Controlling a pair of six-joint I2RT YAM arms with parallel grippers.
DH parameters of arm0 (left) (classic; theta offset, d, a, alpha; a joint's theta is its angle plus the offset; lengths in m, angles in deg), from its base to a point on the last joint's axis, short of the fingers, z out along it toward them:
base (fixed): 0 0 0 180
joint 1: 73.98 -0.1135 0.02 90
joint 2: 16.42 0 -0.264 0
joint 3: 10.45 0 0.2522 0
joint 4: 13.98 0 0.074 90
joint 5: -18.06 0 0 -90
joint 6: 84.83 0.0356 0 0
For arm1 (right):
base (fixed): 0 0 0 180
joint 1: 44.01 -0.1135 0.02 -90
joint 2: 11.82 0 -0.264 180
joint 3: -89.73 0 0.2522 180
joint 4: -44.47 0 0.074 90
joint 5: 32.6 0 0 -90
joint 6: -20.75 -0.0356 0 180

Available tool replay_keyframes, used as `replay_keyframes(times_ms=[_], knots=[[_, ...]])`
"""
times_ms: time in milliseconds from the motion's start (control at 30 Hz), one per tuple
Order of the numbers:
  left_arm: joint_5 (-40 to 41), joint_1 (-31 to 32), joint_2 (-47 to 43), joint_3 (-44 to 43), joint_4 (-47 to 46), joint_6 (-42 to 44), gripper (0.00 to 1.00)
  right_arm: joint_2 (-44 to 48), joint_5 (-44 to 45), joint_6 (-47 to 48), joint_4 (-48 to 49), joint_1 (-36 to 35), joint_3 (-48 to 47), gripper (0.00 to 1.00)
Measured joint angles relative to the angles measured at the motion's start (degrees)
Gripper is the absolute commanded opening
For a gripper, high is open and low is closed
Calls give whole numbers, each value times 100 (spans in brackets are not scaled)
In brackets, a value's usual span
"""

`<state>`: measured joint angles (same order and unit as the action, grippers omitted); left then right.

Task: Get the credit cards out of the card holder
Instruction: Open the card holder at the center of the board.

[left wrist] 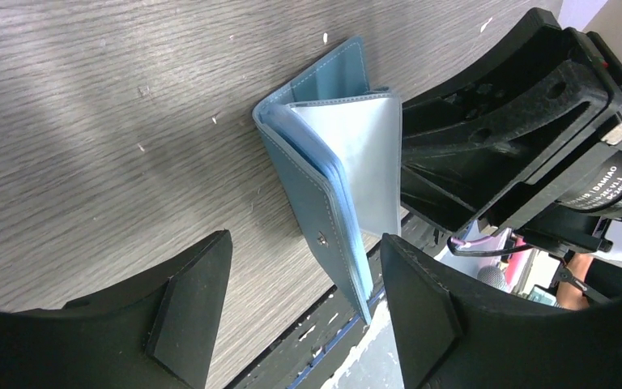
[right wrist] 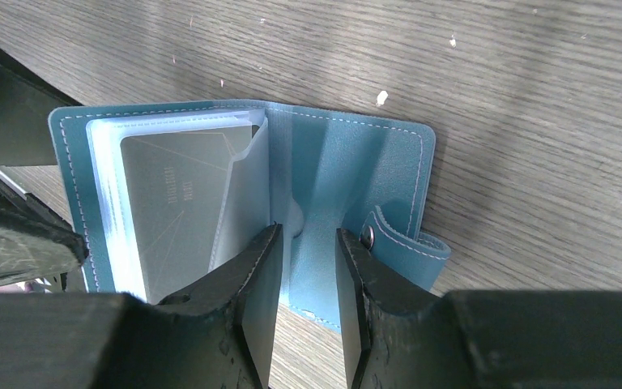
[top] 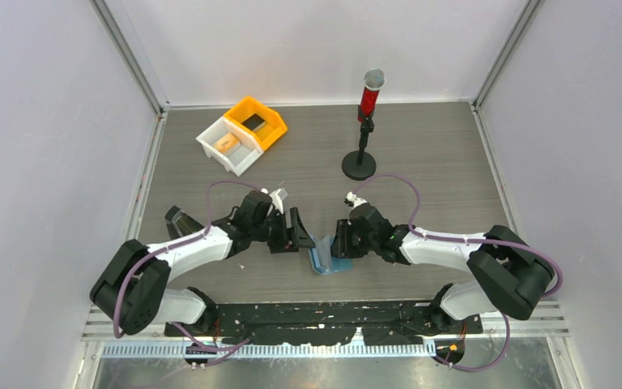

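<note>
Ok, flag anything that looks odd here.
The wallet stands on edge, splayed open, not flat: the right gripper's fingers are apart over one cover. Nothing spilled or damaged; only white specks on the table.

The card holder's near edge is between the fingers of the left tool (left wrist: 306,259). Straight ahead of it the card holder (left wrist: 324,162) stands open on edge, with the right tool (right wrist: 308,239) at its far cover, closing that way. Bare bench (left wrist: 89,121) lies beside the left tool; the bins (top: 239,162) and microphone (top: 368,101) are well beyond both tools.
</note>
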<state>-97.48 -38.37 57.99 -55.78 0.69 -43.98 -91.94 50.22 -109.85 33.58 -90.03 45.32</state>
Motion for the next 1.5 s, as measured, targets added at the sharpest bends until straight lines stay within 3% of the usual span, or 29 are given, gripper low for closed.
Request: replay_keyframes(times_ms=[233,600,833,967,1233,1500], knots=[[-164,0,372,-2,-275,-15,62,4,0,-2,0,0,2,38],[-308,0,704,-173,-332,11,60,179,70,17,-186,2,57,38],[-348,0,802,-214,-341,4,26,203,70,42,-240,9,55,41],[-365,0,802,-238,-341,-28,12,450,92,61,-667,24,2,49],[-409,0,802,-238,-334,-146,0,1495,247,-66,-1556,-7,-625,53],[-400,11,796,-238,-321,-223,0,1558,376,-398,-1491,-483,-1123,48]])
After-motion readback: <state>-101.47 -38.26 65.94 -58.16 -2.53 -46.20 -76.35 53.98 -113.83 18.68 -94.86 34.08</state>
